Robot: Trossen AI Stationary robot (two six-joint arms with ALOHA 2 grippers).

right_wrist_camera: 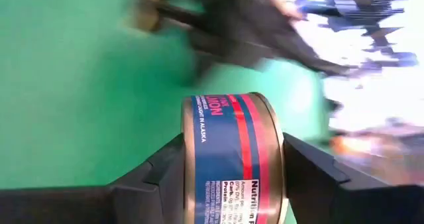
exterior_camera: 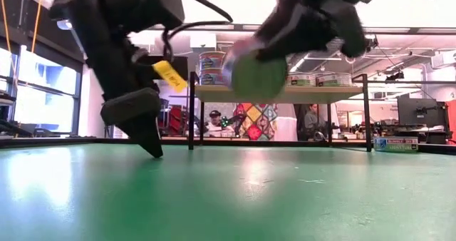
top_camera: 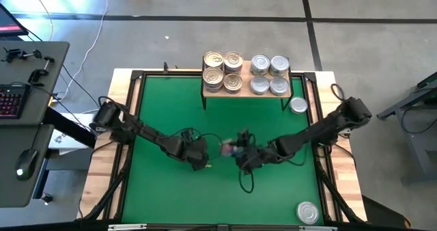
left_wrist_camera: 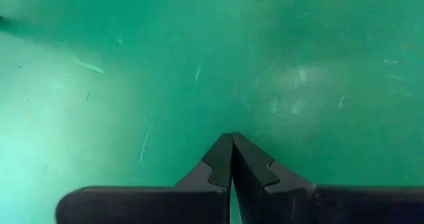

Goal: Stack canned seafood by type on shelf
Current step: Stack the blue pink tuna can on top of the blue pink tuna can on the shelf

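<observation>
The right gripper (right_wrist_camera: pixel 232 161) has its two dark fingers clamped on a round blue-and-red labelled metal tin (right_wrist_camera: pixel 232 154), held on its side, clear above the middle of the green mat (top_camera: pixel 171 183); its arm reaches in low from the right edge. The left gripper (left_wrist_camera: pixel 230 159) has its fingers pressed together, tips pointing down just over the mat, left of the tin. On the far light-wood shelf (top_camera: pixel 246 93), golden-lidded tins (top_camera: pixel 223 71) stand left, silver-lidded tins (top_camera: pixel 269 74) right.

More than eight tins (top_camera: pixel 246 74) sit on the shelf (top_camera: pixel 293 87) at the mat's (top_camera: pixel 164 197) far edge.
</observation>
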